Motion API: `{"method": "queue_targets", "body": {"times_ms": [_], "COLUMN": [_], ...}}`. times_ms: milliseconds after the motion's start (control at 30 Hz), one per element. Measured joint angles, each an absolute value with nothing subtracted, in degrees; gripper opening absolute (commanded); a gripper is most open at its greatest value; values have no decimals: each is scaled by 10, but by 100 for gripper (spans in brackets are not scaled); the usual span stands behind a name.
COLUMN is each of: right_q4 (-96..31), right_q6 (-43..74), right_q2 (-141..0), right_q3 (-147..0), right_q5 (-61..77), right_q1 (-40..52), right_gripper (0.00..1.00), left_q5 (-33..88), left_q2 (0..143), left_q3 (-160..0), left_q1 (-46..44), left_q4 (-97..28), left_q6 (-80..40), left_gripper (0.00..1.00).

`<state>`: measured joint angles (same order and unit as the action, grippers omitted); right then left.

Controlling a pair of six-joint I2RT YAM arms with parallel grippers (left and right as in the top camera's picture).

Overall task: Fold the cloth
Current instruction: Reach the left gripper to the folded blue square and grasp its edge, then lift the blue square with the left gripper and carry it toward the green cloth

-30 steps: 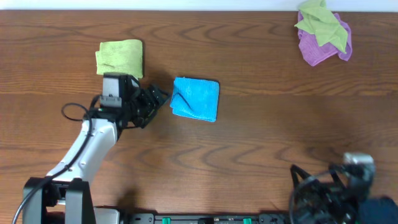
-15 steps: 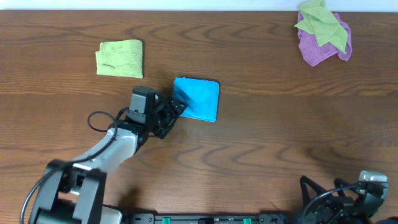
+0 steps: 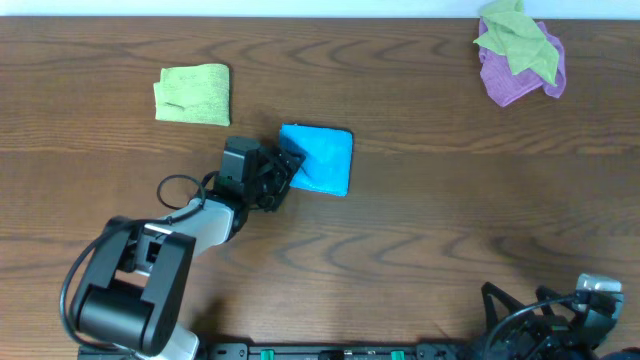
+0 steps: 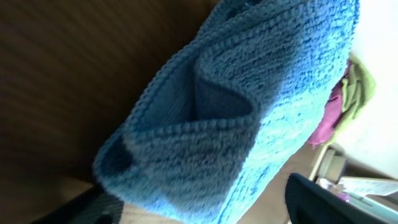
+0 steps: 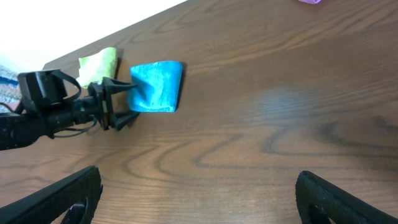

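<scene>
Sky-blue cloth (image 3: 318, 158), folded to a small rectangle, is seen lying just toward 12 o'clock of the middle of the wooden table (image 3: 420, 220). Its layered edge at 9 o'clock sits between the spread fingers of the left gripper (image 3: 283, 172), which is not closed on it. The right gripper (image 5: 199, 186) is held wide apart with nothing in it at 5 o'clock, and a green cloth (image 3: 192, 94) is noted at 10 o'clock.
</scene>
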<state>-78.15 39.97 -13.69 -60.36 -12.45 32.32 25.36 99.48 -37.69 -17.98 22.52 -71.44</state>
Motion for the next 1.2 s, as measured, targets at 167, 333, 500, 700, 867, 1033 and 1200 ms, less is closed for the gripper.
{"method": "queue_targets", "body": {"times_ms": [167,333,500,700,867,1033,1200], "right_q4": [-781,-784,-800,-802,-804,-803,-803], "right_q6": [405,410,411,411,411,411,413], "right_q2": [-137,-137,-137,-137,-137,-137,-137], "right_q3": [-603,-603,-603,-603,-602,-602,-602], "right_q5": [-123,-109,-94,-89,-87,-86,-86], "right_q1": [323,323,323,323,323,323,323], "right_gripper": [99,99,99,99,99,99,99], "left_q5": [244,239,250,301,324,328,328], "left_q2": [1040,1081,1094,1091,1075,1074,1069], "left_q3": [-382,-383,-383,-445,-589,-730,-801], "left_q1": [-197,-204,-199,-169,-137,-97,-43], "left_q4": [287,332,363,278,84,-55,-86], "left_q6": [-724,-717,-663,-609,-571,-526,-503], "left_gripper": [30,6,6,6,6,6,6]}}
